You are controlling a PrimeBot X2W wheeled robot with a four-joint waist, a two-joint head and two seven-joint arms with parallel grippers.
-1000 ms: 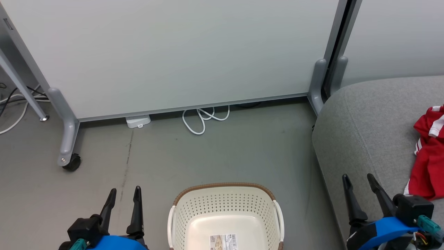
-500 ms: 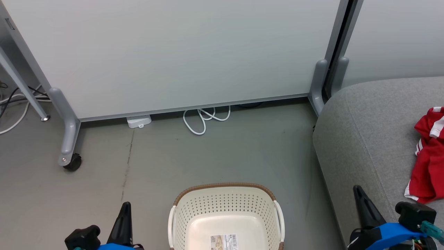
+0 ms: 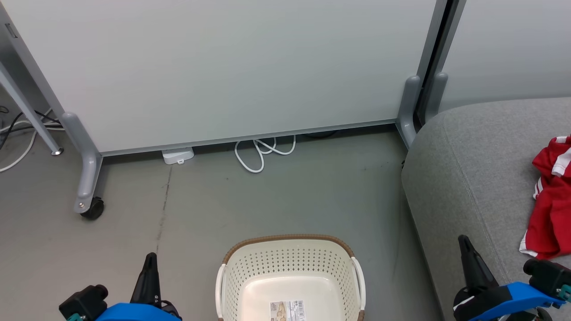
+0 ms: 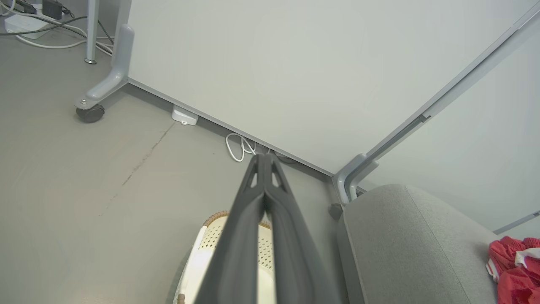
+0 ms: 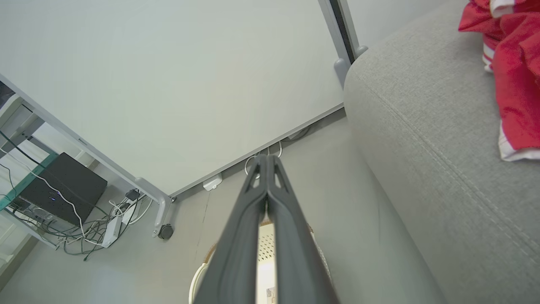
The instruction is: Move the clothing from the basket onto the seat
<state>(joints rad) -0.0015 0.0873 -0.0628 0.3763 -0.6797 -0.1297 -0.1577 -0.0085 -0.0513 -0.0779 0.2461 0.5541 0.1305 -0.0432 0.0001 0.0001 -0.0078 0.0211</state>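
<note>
A: Why does the sofa (image 3: 468, 169) carry the red clothing (image 3: 551, 200)?
B: That is its goal, I think; the basket (image 3: 290, 238) beside looks empty. The left pincer (image 4: 264, 158) and right pincer (image 5: 266, 159) are pressed together, gripping nothing.

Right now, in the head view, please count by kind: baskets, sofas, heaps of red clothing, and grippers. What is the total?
Basket: 1
Sofa: 1
Red clothing heap: 1; I cannot tell how many garments are in it
Grippers: 2, left gripper and right gripper
Total: 5
</note>
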